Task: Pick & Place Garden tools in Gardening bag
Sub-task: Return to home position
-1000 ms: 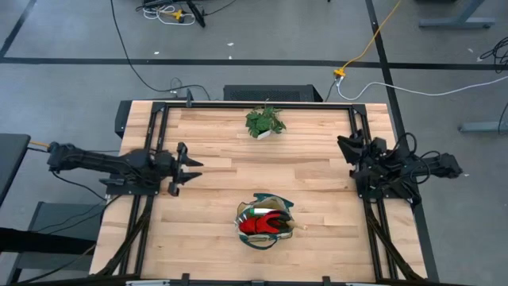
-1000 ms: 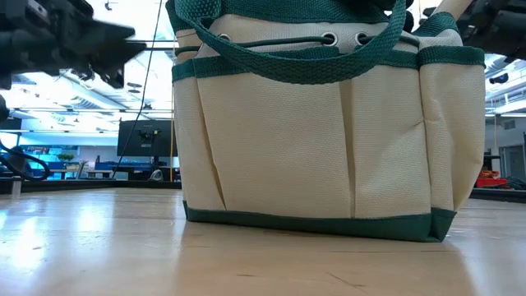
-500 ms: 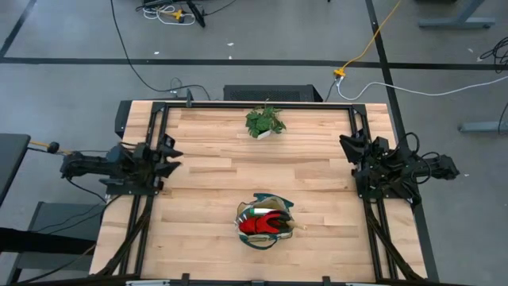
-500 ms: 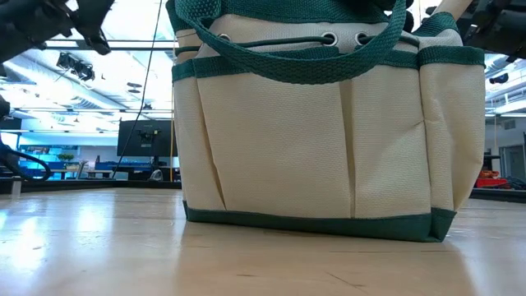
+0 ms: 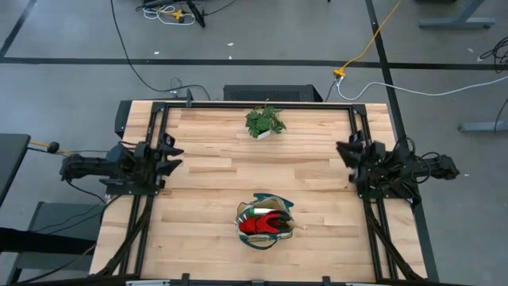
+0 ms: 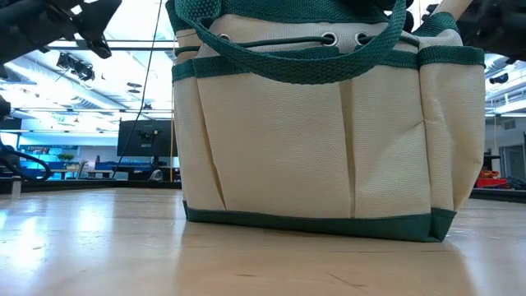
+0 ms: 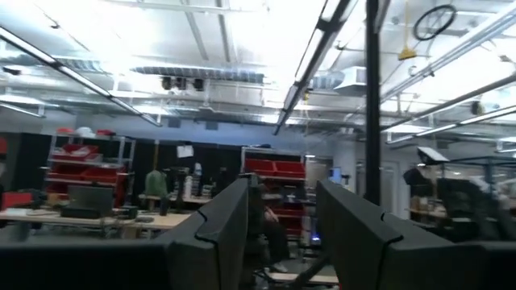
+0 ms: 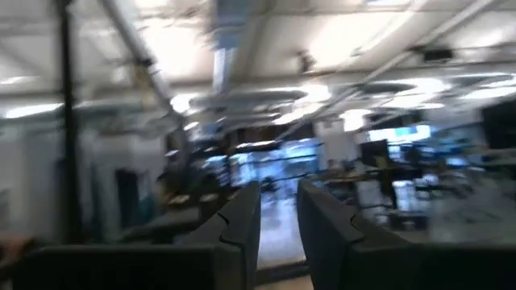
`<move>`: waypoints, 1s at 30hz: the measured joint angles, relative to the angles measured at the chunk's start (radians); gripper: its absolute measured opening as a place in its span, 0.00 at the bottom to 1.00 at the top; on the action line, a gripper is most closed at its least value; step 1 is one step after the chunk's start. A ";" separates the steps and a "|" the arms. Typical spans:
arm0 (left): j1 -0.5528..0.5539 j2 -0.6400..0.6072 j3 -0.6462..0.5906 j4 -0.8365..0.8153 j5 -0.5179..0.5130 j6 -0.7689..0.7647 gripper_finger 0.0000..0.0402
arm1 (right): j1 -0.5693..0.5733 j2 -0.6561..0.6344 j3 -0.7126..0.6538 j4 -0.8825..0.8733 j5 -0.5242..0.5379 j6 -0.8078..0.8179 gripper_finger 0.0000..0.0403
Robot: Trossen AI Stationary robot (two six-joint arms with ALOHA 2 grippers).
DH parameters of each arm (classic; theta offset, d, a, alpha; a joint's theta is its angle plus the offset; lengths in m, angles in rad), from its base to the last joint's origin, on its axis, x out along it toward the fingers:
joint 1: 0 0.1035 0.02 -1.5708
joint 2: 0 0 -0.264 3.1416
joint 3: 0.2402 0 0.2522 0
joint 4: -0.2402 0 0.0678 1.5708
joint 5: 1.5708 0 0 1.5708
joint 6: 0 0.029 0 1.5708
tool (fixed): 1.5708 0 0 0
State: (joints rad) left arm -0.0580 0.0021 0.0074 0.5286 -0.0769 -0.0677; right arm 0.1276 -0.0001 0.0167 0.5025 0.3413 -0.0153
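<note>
Beige canvas gardening bag with green trim (image 6: 312, 140) upright, near centre of pale wooden table (image 5: 317, 199); red gloves (image 5: 262, 225) inside; left gripper (image 5: 175, 150) at left edge, moderately parted, empty; right gripper (image 5: 343, 148) at right edge, narrow gap, empty.

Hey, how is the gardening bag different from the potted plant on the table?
The gardening bag is beige canvas with dark green trim; the potted plant is leafy green. On the wooden table, the bag stands toward the near edge, the plant at the far edge. The bag holds red gloves; the plant holds no tools. Neither is touched by an arm.
</note>
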 joint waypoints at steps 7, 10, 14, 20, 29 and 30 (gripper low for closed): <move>0.040 0.000 0.000 -0.002 0.000 0.000 0.38 | 0.000 0.000 -0.001 -0.186 -0.199 -0.029 0.21; 0.040 0.000 0.000 -0.002 0.000 0.000 0.38 | 0.000 0.000 -0.001 -0.323 -0.222 -0.077 0.21; 0.040 0.000 0.000 -0.002 0.000 0.000 0.38 | 0.000 0.000 -0.001 -0.391 -0.228 -0.048 0.21; 0.070 0.000 0.000 -0.002 0.000 0.000 0.38 | 0.001 0.000 -0.001 -0.465 -0.317 -0.148 0.21; 0.098 0.001 0.000 -0.002 0.000 0.000 0.38 | 0.000 0.000 -0.001 -0.469 -0.297 -0.069 0.21; 0.104 0.000 -0.001 -0.002 0.000 0.000 0.38 | 0.000 0.000 -0.001 -0.469 -0.297 -0.062 0.21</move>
State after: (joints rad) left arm 0.0465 0.0025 0.0067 0.5270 -0.0767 -0.0677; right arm 0.1276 0.0002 0.0154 0.0334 0.0439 -0.0768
